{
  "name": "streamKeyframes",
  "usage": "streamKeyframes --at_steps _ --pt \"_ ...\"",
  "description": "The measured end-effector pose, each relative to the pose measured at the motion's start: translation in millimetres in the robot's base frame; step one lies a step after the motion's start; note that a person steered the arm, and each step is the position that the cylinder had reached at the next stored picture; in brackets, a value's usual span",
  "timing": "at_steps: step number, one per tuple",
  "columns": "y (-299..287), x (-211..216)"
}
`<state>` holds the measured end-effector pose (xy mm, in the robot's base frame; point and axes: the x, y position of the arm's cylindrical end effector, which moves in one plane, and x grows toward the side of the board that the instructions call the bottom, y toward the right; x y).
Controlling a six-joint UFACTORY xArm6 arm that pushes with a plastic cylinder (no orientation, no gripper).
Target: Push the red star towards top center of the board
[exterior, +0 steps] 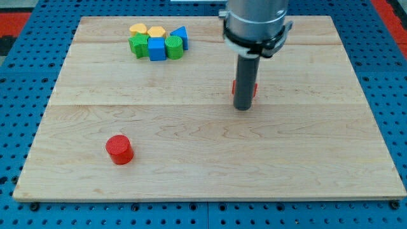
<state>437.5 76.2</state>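
The arm carries no jaws; it ends in a dark rod hanging from a grey cylindrical housing at the bench's [76, 95] top edge, right of centre. The tip [242, 109] rests on the wooden bench slightly right of centre, in the upper half. The red star [254, 89] sits directly behind the rod, mostly hidden; only slivers of red show on either side of the rod, so its star shape cannot be confirmed. The tip appears just below the star, on the side facing the bench's bottom edge; whether they touch cannot be told. Near the top-left corner sits a tight cluster of blocks: two yellow blocks [138, 29] along the back, a green block [138, 45] at the cluster's left, a blue cube [156, 48] in the middle, a green ribbed block [173, 47] to its right, and a blue triangular block [180, 34] at the cluster's right end. These blocks touch or nearly touch one another. A red cylinder [119, 149] stands alone toward the bottom-left corner, well apart from everything else. A blue perforated surface surrounds the bench.
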Motion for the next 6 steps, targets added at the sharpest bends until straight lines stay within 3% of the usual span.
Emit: streamKeyframes --at_steps 1,3,4,5,6 --pt "36 -58" --pt "-10 -174" --pt "14 -160" --pt "-12 -144" --pt "-69 -166"
